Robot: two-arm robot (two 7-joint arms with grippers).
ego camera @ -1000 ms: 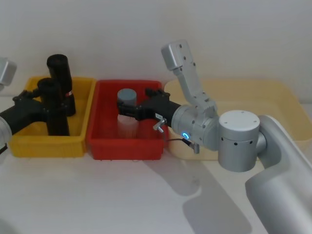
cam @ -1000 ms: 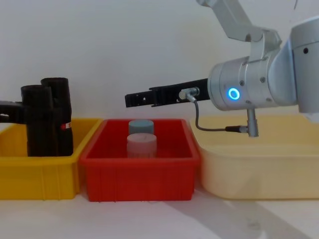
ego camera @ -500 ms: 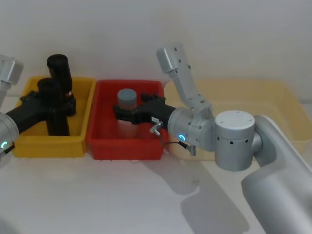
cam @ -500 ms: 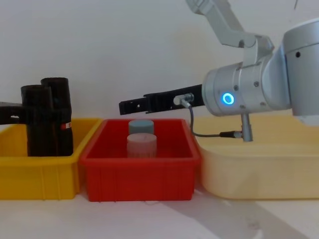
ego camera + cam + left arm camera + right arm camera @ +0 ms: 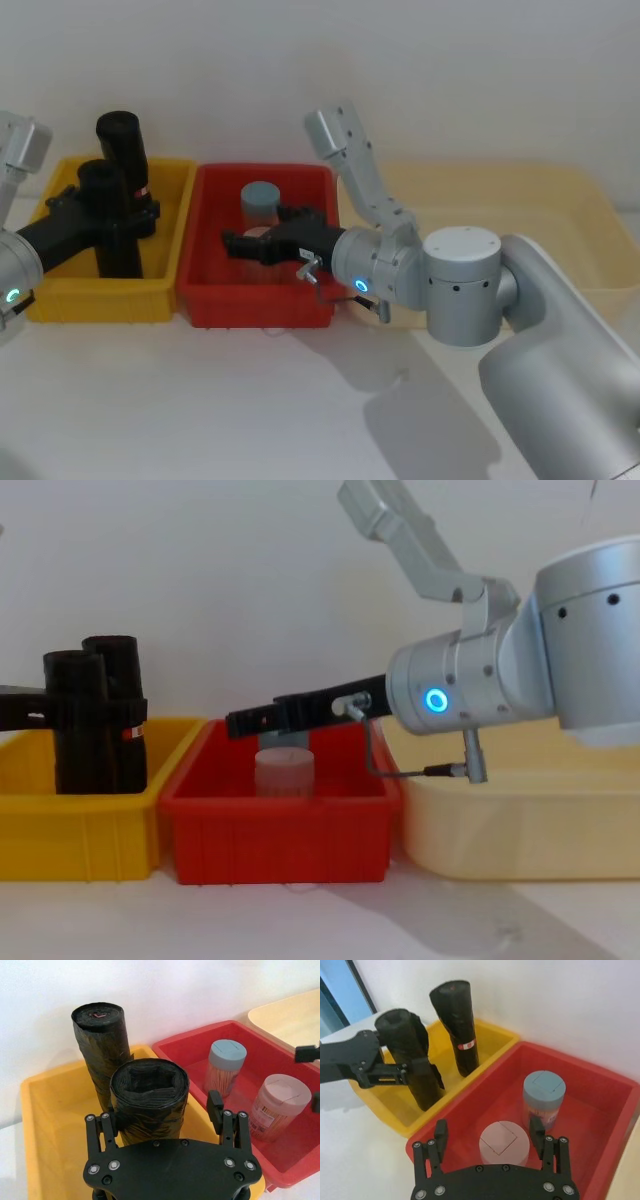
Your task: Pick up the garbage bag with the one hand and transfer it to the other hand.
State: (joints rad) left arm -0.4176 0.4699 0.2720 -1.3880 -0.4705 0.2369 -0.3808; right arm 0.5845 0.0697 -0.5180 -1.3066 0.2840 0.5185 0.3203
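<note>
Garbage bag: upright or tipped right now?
Upright: the garbage bag stands on end in the yellow bin, left gripper open around its upper part.

Red bin (image 5: 250,308): grey-lidded jar (image 5: 259,196), pink-lidded jar (image 5: 504,1146); yellow bin (image 5: 95,300): labelled roll (image 5: 120,135).

labelled roll (image 5: 121,150) crowding behind, garbage bag (image 5: 118,255)
</note>
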